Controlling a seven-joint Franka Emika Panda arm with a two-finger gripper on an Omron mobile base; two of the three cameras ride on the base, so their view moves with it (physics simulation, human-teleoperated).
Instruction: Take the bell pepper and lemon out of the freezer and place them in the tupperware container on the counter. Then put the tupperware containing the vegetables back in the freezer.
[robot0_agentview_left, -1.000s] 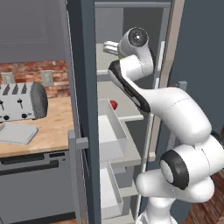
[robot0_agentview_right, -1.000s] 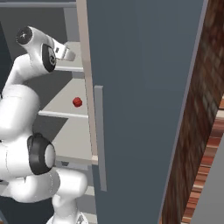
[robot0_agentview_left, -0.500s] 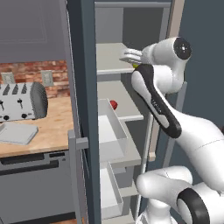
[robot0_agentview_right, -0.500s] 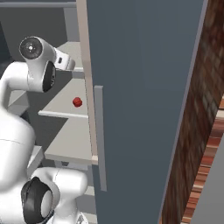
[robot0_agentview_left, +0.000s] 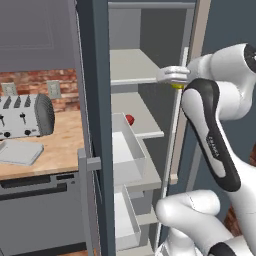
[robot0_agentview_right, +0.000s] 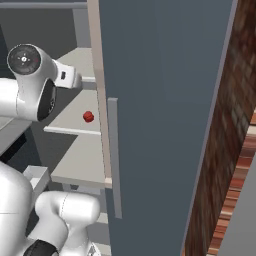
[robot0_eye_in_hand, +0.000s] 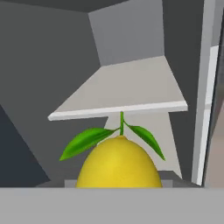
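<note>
Here the freezer (robot0_agentview_left: 97, 150) stands open, its light grey shelves and pale pull-out drawers (robot0_agentview_left: 127, 155) showing beside the counter (robot0_agentview_left: 55, 152). On the counter, a toaster (robot0_agentview_left: 25, 116) sits toward the back edge against the brick wall, and the tupperware container (robot0_agentview_left: 20, 152) lies flat just in front of it, near the counter's front edge. The bell pepper (robot0_agentview_left: 130, 119) rests on a middle freezer shelf, toward that shelf's right side; from the right base view it sits near the shelf's front edge (robot0_agentview_right: 88, 116). The gripper (robot0_agentview_left: 175, 80) is drawing back out in front of the upper shelf, closed on the lemon (robot0_eye_in_hand: 119, 162), a sliver of yellow showing beneath the hand. In the hand view the lemon's green leaves point toward the shelf above.
</note>
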